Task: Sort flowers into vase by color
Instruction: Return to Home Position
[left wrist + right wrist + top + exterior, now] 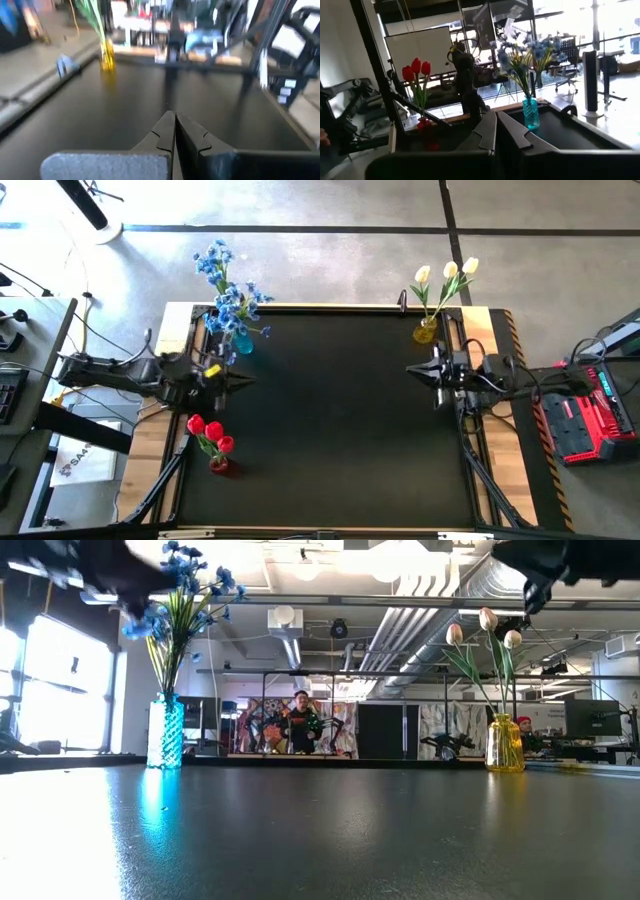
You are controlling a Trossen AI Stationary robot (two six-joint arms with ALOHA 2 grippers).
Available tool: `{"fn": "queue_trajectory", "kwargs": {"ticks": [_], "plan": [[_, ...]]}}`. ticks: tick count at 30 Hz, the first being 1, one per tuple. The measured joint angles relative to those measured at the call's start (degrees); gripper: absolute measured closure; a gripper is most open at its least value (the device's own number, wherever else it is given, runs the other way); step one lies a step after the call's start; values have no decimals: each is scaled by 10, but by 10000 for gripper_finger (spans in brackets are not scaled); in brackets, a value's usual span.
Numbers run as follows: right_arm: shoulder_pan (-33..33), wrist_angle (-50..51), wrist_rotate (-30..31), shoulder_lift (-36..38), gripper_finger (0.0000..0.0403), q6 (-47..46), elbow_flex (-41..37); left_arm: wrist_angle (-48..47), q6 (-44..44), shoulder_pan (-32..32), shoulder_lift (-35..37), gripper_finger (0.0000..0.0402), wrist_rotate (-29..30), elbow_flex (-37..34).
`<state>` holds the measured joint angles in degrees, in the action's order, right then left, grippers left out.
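Observation:
Blue blossom sprays (228, 290) stand with their stems in a turquoise vase (165, 735) at the table's far left corner. Cream-yellow tulips (445, 278) stand in a yellow vase (505, 744) at the far right. Red tulips (210, 435) stand in a red vase (424, 125) at the left edge, nearer the front. My left gripper (245, 379) is shut and empty at the left edge, between the blue and red bunches, pointing toward the table's middle. My right gripper (412, 370) is shut and empty at the right edge, below the yellow vase, pointing toward the middle.
The black table mat (340, 430) lies bare between the two arms. A red and black device (590, 415) sits off the table's right side. A person (302, 722) sits in the room beyond the far edge. A desk with cables stands off the left side.

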<state>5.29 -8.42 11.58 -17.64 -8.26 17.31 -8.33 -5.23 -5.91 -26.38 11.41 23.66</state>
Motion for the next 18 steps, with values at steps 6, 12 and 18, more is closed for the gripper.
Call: {"fn": "queue_trajectory", "kwargs": {"ticks": [6,12,18], "plan": [[-4,2,-19,69,403,-39,-58,35,-5,10,-3,401,-51,-40],[-4,-58,-26,114,403,-80,-136,32,-1,11,46,401,-18,-58],[-4,-53,-30,139,403,-68,-145,-3,19,10,112,401,-5,-61]]}}
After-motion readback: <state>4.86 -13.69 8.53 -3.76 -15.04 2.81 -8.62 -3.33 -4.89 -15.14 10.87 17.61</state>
